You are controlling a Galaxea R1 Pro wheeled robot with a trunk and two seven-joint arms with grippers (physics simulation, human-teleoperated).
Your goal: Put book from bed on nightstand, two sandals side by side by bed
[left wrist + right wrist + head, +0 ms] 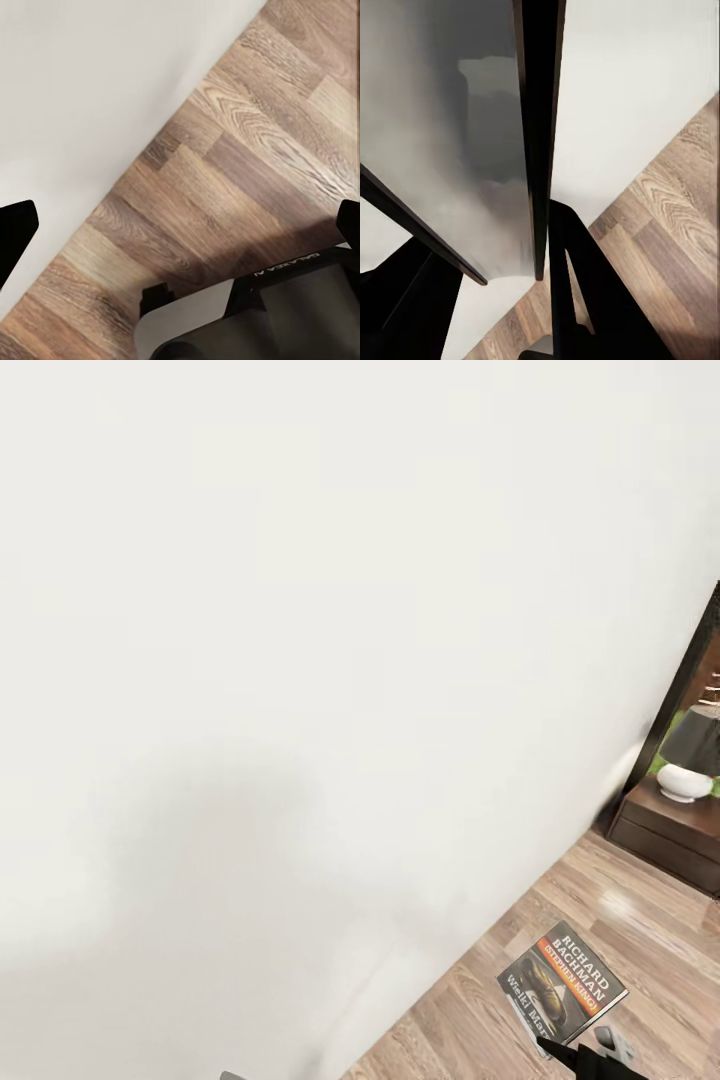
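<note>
though low, right pincer [578, 1050] clamping book [562, 982]

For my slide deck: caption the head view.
Richard Bachman paperback held in the right pincer above plank floor, nightstand with lamp beyond.

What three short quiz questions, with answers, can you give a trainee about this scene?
1. True or false: the book lies on the nightstand.
2. What stands on the nightstand? A) a lamp B) a sandal C) a cup
3. Fill in: the left gripper is ____ (open or shut).

Key:
1. False. The right gripper holds it over the floor.
2. A, the lamp.
3. Open.
</note>
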